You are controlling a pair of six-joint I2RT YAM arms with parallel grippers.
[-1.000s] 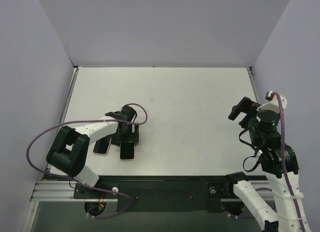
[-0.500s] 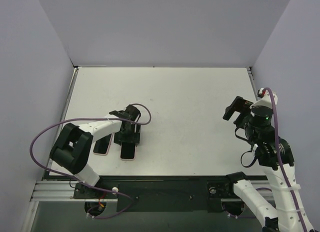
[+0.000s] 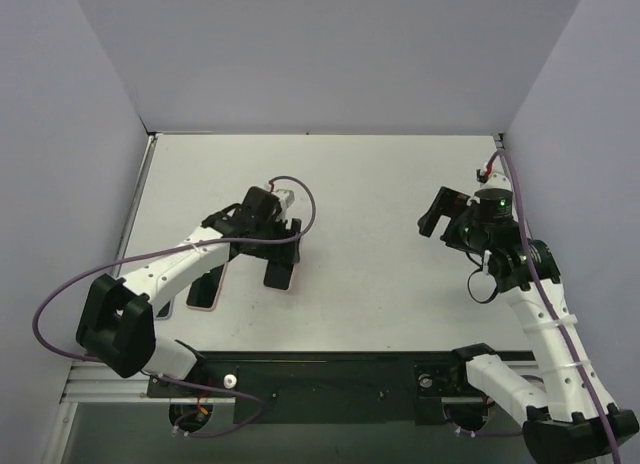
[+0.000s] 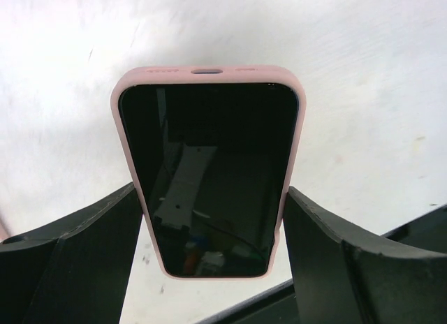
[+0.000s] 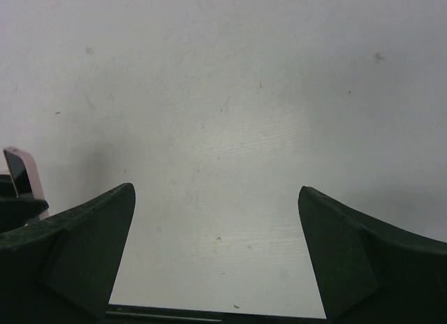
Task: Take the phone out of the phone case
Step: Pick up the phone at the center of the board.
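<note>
**Tabletop** (image 3: 380,184): white, matte, rectangular. Fine dark specks and faint scuffs show in the close views. Most of the surface is bare.

**Item 1, cased phone** (image 3: 280,276): dark screen facing up, pink case rim all round. It is left of centre, in the near half. Its long axis runs roughly near to far. It is held in the left gripper, raised off the surface.

**Item 2, pink-cased phone** (image 3: 205,296): dark screen facing up, lying flat. It is left of Item 1 and apart from it, toward the near-left corner. Its far end is hidden.
</note>
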